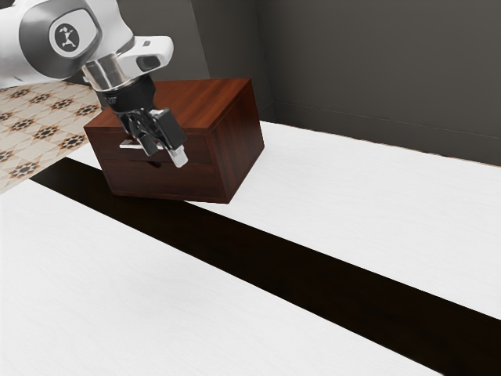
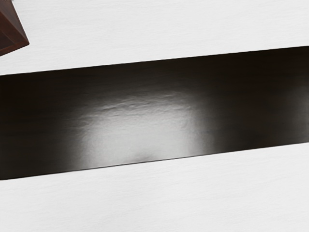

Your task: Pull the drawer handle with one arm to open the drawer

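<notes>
A dark red-brown wooden cabinet (image 1: 205, 133) stands on the table at the exterior view's upper left. Its drawer front (image 1: 141, 174) faces the near left and sits flush with the body. A small silver handle (image 1: 127, 145) shows on that front, partly hidden behind my fingers. My black gripper (image 1: 163, 150) hangs right in front of the drawer face, just to the right of the visible handle end. Its fingers stand apart, open, with nothing clearly held between them. One corner of the cabinet (image 2: 9, 30) appears in the wrist view.
The table top is white (image 1: 329, 196) with a wide glossy black stripe (image 1: 313, 274) running diagonally just in front of the cabinet. The same black stripe (image 2: 154, 111) crosses the wrist view. A patterned tile floor (image 1: 39, 133) lies beyond the table's left edge, and dark walls stand behind.
</notes>
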Action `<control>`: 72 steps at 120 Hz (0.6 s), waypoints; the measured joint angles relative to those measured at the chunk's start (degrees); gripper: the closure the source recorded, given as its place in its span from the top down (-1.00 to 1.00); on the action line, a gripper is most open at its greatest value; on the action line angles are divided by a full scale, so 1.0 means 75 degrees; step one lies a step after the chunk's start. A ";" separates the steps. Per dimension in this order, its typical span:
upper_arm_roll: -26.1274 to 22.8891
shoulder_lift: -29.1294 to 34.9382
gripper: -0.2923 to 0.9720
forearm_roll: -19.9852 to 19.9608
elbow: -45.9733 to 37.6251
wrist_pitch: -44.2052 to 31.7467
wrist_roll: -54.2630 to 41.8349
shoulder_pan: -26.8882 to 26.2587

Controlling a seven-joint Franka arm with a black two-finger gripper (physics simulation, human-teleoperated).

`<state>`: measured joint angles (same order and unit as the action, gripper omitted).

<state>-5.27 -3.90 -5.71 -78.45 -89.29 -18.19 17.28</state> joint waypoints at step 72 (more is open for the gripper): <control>0.1279 0.1142 0.53 0.0744 0.1669 0.0703 -0.3810 -0.0194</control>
<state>4.32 4.67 -0.13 -65.93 -84.01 -46.76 15.83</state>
